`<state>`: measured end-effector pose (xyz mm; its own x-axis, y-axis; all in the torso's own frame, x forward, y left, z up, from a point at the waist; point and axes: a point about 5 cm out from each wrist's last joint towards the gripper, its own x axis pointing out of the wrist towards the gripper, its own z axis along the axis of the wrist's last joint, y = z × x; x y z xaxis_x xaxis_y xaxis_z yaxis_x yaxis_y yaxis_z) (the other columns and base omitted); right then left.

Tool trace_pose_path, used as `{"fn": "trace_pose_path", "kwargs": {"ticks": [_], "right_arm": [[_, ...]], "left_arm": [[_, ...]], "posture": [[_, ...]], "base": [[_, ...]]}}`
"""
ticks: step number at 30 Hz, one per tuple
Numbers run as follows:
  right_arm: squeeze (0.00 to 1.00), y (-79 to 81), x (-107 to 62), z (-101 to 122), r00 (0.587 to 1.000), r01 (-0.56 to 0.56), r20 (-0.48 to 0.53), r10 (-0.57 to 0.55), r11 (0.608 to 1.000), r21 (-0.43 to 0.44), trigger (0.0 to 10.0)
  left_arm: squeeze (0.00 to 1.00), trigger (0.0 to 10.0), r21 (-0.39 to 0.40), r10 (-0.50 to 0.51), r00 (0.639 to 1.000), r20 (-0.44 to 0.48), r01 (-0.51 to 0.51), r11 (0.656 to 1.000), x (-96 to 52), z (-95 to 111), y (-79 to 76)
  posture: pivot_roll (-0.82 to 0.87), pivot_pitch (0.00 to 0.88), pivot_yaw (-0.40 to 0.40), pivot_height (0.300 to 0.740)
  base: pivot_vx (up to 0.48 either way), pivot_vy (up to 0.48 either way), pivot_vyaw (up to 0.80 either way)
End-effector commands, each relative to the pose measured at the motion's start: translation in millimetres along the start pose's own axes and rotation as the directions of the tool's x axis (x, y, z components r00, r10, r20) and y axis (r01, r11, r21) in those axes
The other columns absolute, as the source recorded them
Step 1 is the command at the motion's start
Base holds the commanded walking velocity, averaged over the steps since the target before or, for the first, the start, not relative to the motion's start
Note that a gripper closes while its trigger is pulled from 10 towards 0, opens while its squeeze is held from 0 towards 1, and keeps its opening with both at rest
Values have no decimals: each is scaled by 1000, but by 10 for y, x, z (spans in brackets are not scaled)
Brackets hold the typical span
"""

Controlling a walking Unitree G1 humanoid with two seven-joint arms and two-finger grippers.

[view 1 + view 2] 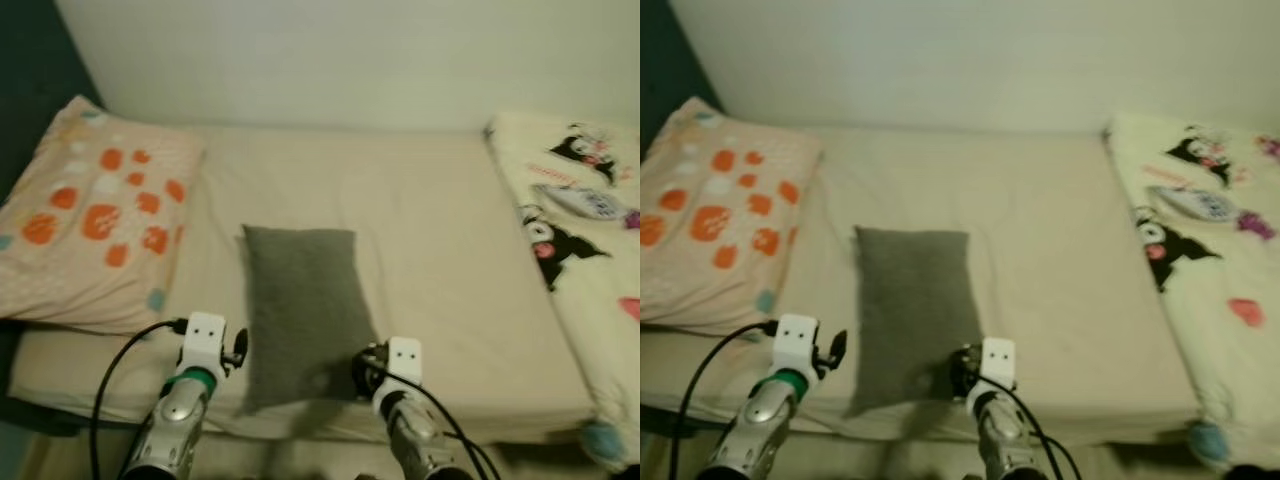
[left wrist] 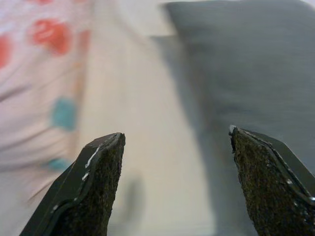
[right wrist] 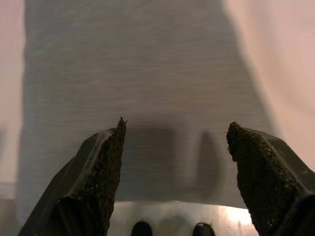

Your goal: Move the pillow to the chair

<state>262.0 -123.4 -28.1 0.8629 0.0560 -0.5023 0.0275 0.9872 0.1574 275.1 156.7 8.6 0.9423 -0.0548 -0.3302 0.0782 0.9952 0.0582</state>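
A small grey pillow [image 1: 303,310] lies lengthwise on the beige bed [image 1: 440,250], its near end at the bed's front edge. My left gripper [image 2: 174,147] is open over the sheet just left of the pillow's near end; the grey pillow [image 2: 246,64] fills the right side of that wrist view. My right gripper [image 3: 174,135] is open just above the near right part of the grey pillow [image 3: 147,73], with nothing between its fingers. In the head view the left wrist [image 1: 203,345] and right wrist [image 1: 400,365] flank the pillow's near end.
A large pink pillow with orange spots [image 1: 90,210] lies at the bed's left end. A cream cartoon-print blanket [image 1: 580,230] covers the right end. A pale wall [image 1: 350,50] runs behind the bed. The bed's front edge [image 1: 300,425] is right before me.
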Motion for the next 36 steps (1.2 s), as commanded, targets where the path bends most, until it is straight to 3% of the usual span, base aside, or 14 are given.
{"fn": "trace_pose_path", "kwargs": {"ticks": [1, 6, 19, 25, 36], "right_arm": [[0, 14, -12, -45, 1000, -9, -19, 9, 1000, -2, 10000], [0, 16, -16, -52, 1000, -5, -18, 5, 1000, -9, 10000], [0, -227, -70, -77, 995, 96, 7, -95, 995, -4, 10000], [0, -376, -119, -152, 986, 163, -20, -163, 987, -15, 10000], [0, -431, -145, -199, 980, 193, -40, -195, 980, -45, 10000]], "left_arm": [[0, 10000, 0, 10, 999, -38, -10, 1000, -30, -81, 24], [0, 10000, -6, 14, 998, -58, -14, 1000, -42, -119, 49], [0, 10000, 51, -132, 989, -71, 136, 989, 40, -78, -195], [0, 10000, 42, -141, 987, -71, 144, 989, 73, -45, -254], [0, 10000, 41, -119, 987, -104, 124, 991, 32, -157, -221]], "posture": [[102, 24, 70, 740], [96, 10, 75, 740], [33, 11, 104, 740], [38, 33, 86, 740], [42, 48, 65, 740]], "base": [[0, -480, 0], [0, -288, 0], [0, 0, 0], [0, -467, 0], [0, 0, 0]]}}
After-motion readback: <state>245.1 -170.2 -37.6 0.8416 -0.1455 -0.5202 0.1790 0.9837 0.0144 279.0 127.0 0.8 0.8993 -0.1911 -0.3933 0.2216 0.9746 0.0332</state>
